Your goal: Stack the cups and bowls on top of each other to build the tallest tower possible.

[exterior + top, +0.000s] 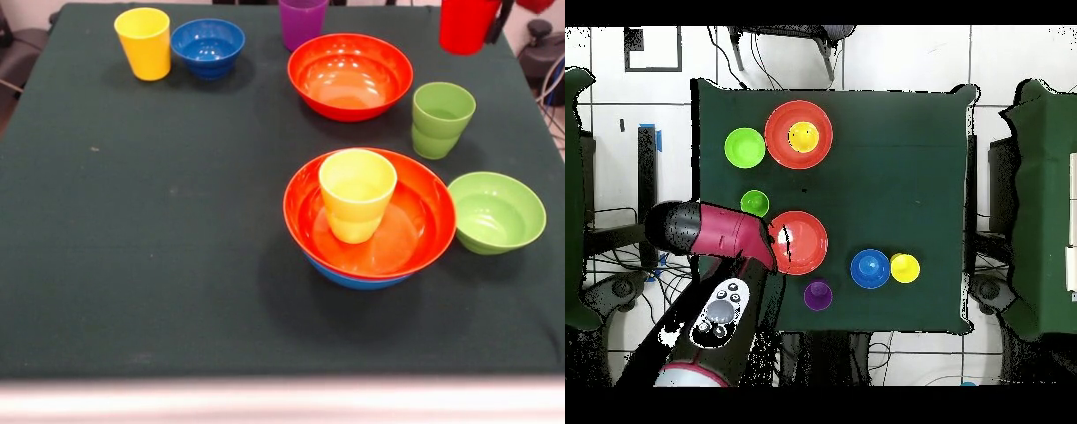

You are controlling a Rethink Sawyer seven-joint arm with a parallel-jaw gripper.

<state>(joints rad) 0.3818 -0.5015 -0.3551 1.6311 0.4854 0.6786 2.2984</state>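
No readable brand, label or text on anything; arm (715, 235) is red/black with a grey button pad near the wrist, markings illegible.

Gripper (500, 19) sits at the top right edge of the front view; only a black part shows beside the red cup (466, 25); red cup hangs clear above the table (132, 265), so it looks gripped, but finger spread can't be read; overhead, the arm hides the gripper and cup.

Tower so far: light-blue bowl (353, 276) at the bottom, only its lower rim visible; orange-red bowl (415, 221) nested in it; yellow-orange cup (357, 194) upright inside, mouth up, stepped waist; stack stands right of centre in the front view, toward the near side.

Loose items, all glossy plastic: second orange-red bowl (350, 75) behind the tower; lime green cup (440, 119) just right of it, upright; small lime green bowl (496, 212) just beside the tower's right side; purple cup (303, 19) at the far edge; yellow cup (144, 42) and small dark blue bowl (208, 46) side by side at far left, near touching.
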